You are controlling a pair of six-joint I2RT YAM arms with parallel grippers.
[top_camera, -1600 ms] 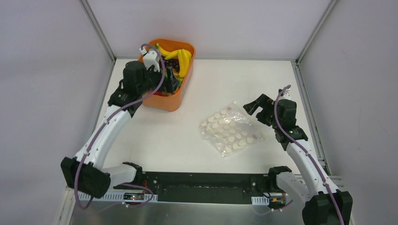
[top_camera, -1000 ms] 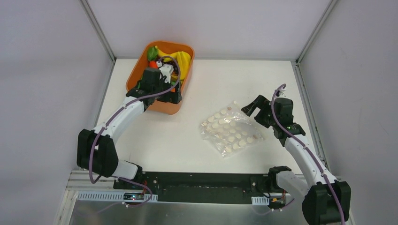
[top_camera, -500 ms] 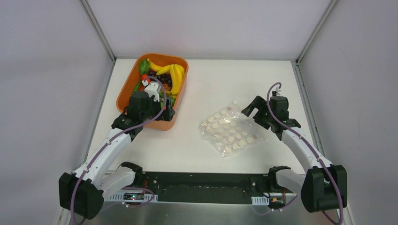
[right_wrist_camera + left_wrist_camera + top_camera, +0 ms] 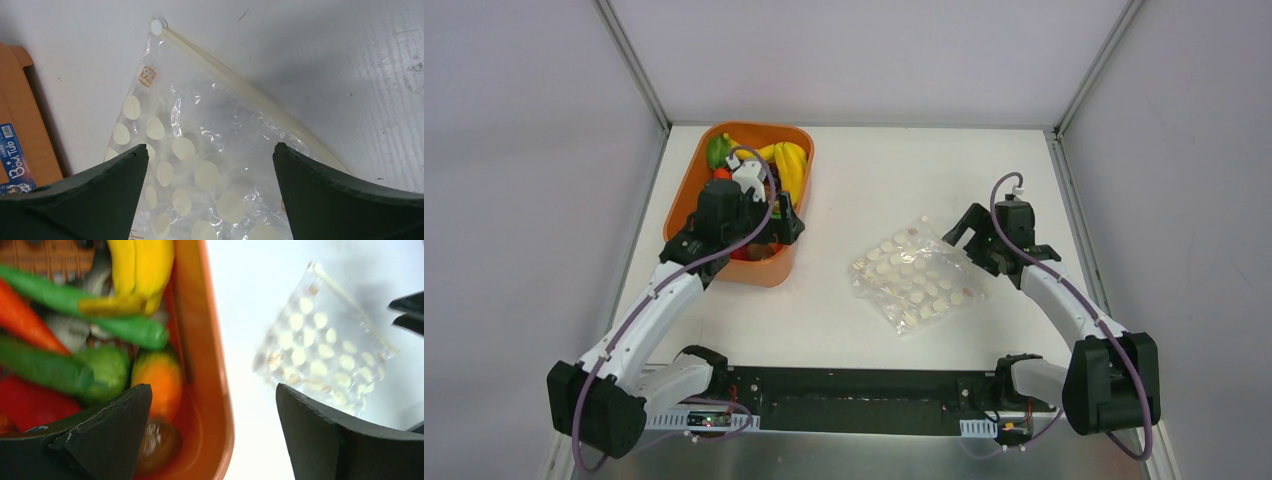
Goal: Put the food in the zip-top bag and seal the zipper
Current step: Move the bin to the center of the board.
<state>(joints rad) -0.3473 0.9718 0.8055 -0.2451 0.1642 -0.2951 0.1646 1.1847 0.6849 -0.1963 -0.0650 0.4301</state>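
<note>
From above, your left gripper (image 4: 776,228) hangs wide open over the orange tub (image 4: 759,272), holding nothing. The food (image 4: 789,165) lies in the tub, and the zip-top bag (image 4: 914,280) is flat mid-table and looks empty. Your right gripper (image 4: 964,230), also released, hovers at the bag's right edge

Left wrist: the jaws straddle the tub's rim

Right wrist: the zipper (image 4: 240,87) runs diagonally ahead

You're at the first pick, I'd say; next, centre over one piece and close

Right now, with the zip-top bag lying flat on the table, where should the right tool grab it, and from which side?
Probably the zipper edge, coming down from the right. The zip-top bag lies flat and crinkly, and that thicker strip is the edge facing the open right tool, which hovers above it.
</note>
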